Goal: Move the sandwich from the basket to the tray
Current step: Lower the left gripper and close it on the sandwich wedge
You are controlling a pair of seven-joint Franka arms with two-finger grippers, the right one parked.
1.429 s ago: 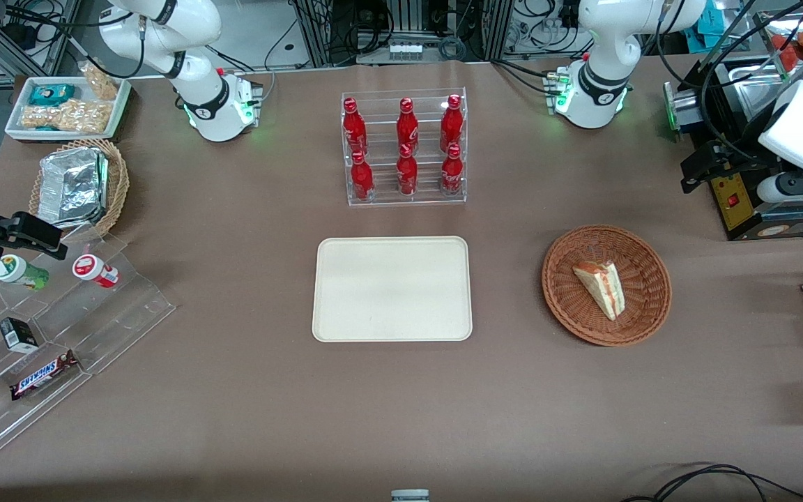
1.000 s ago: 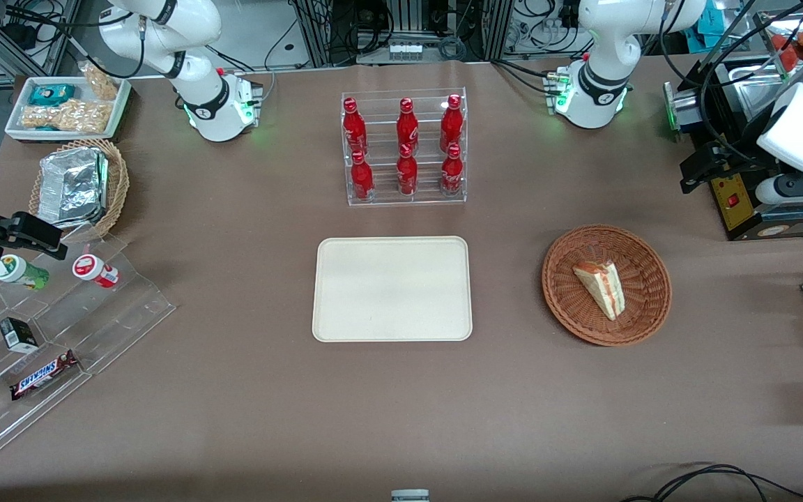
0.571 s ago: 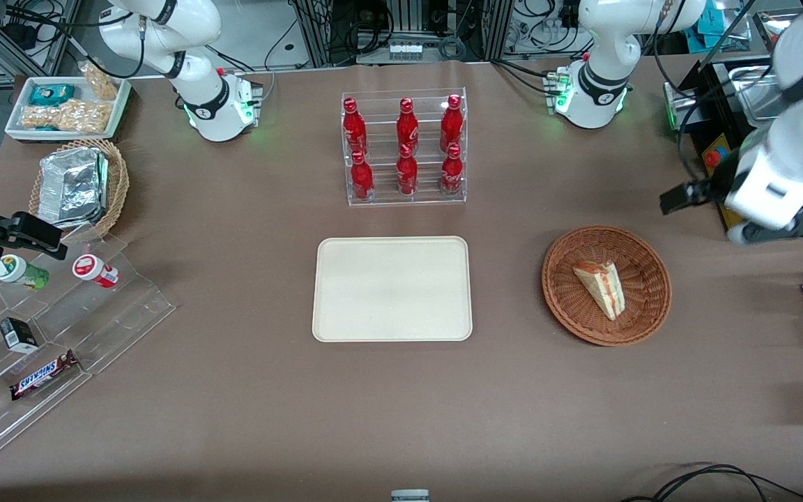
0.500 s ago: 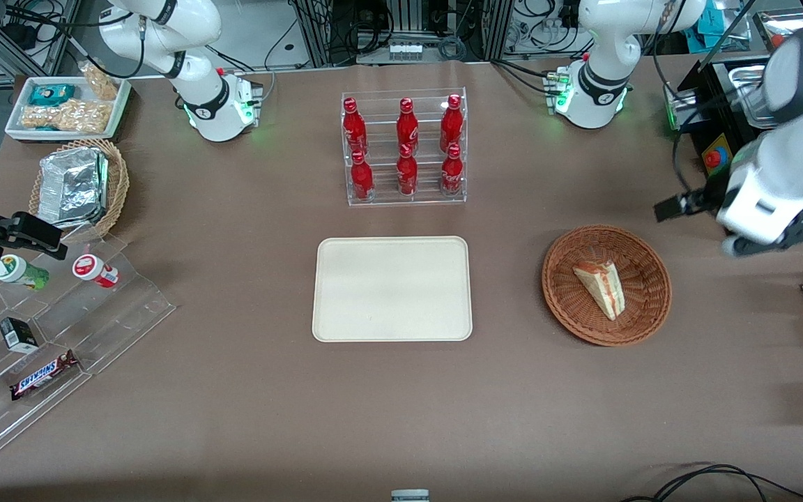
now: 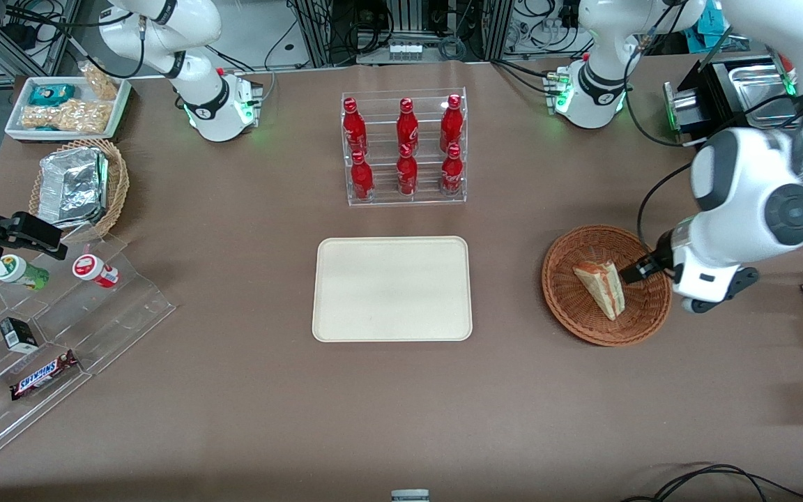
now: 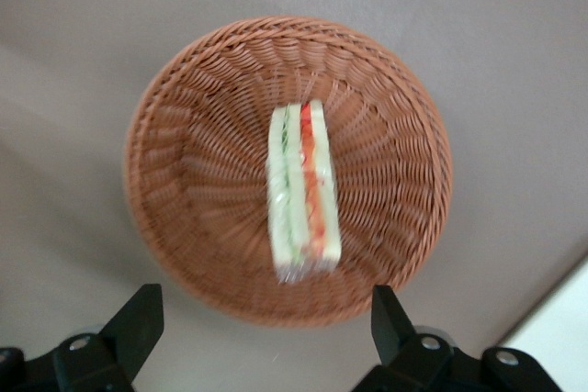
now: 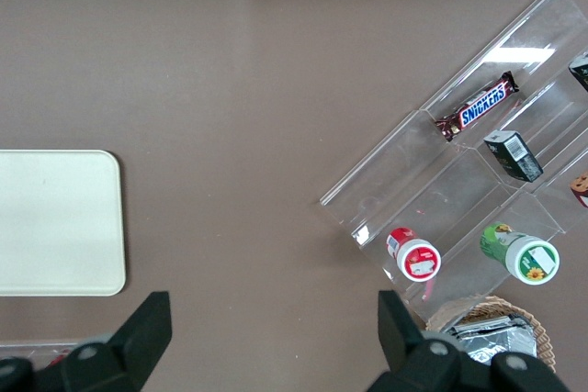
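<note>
Tool [image 6: 262,332] spread above one sandwich [image 6: 302,192], one basket [image 6: 184,181]

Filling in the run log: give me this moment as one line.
phase: approach | gripper: open, above basket | sandwich: in basket, ungrasped | tray: nothing on it

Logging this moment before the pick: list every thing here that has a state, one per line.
sandwich: lying in the basket, not gripped.
basket: on the table, holding the sandwich.
tray: flat on the table, nothing on it.
gripper: open, above the basket, holding nothing.
bottles: upright in the clear rack.
</note>
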